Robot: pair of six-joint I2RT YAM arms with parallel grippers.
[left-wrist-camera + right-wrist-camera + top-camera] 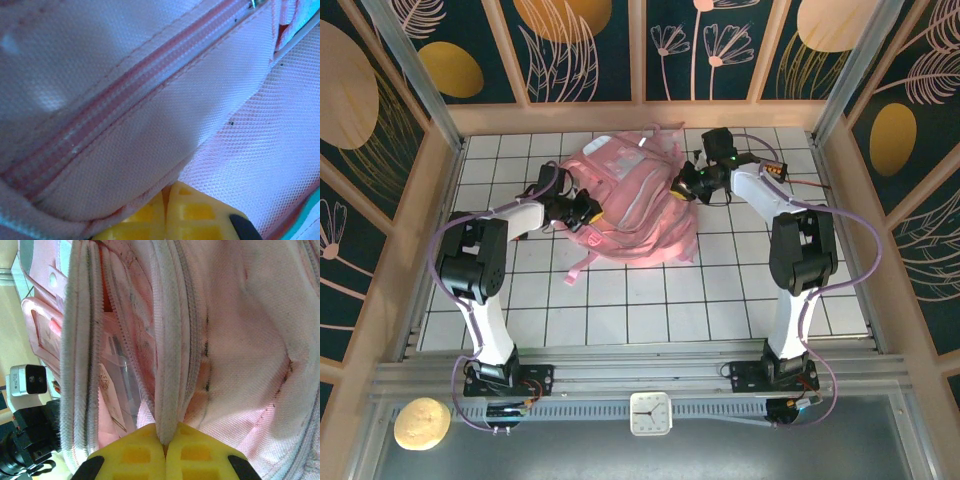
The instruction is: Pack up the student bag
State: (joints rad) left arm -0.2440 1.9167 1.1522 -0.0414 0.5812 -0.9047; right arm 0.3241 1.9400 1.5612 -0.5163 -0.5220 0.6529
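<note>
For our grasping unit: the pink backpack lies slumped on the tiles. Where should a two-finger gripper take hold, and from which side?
Likely the zip-edged rim of the student bag: a thin fold standing proud of slumped fabric, so jaws can pinch across it. Come from the robot's right, where that rim lies; the right gripper is shut on it.

Soft pink student bag (640,215), partly unzipped

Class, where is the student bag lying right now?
In the top view the student bag lies on the white tiled table, toward the far middle, between the left gripper at its left edge and the right gripper at its right.
</note>
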